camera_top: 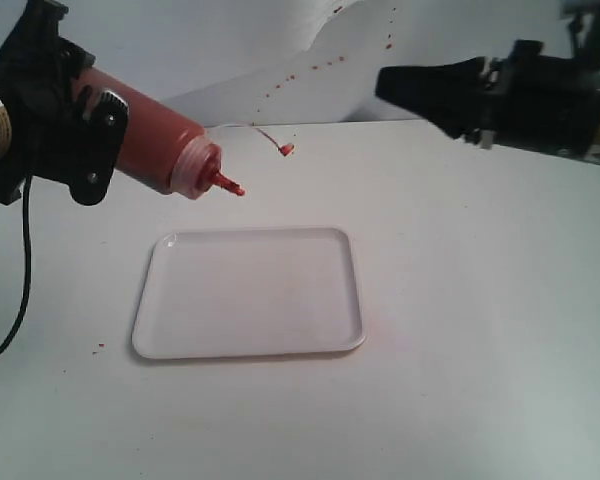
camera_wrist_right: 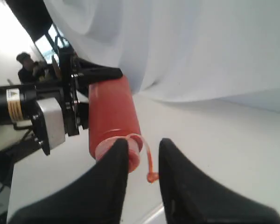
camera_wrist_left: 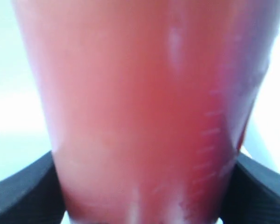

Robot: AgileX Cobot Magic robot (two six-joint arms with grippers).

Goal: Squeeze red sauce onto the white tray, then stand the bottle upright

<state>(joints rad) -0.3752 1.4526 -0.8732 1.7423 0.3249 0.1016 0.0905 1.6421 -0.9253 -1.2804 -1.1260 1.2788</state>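
Observation:
The bottle (camera_top: 155, 135), translucent orange-red, is held tilted above the table with my left gripper (camera_top: 95, 140) shut on its body. Its red nozzle (camera_top: 228, 184) points down and to the right, just beyond the far left corner of the white tray (camera_top: 250, 300). The tethered tip cap (camera_top: 286, 149) dangles beside the nozzle. No red sauce shows on the tray. In the left wrist view the bottle (camera_wrist_left: 140, 112) fills the frame between the black fingers (camera_wrist_left: 23, 191). My right gripper (camera_top: 385, 85) hovers open at the upper right with nothing in it. Past that gripper (camera_wrist_right: 143, 149), the right wrist view shows the bottle (camera_wrist_right: 112, 112).
Brownish-red specks (camera_top: 310, 65) dot the white backdrop behind the table. A black cable (camera_top: 20, 280) hangs from the left arm. A faint pinkish stain (camera_top: 380, 325) lies on the table right of the tray. A person (camera_wrist_right: 25, 65) is in the background.

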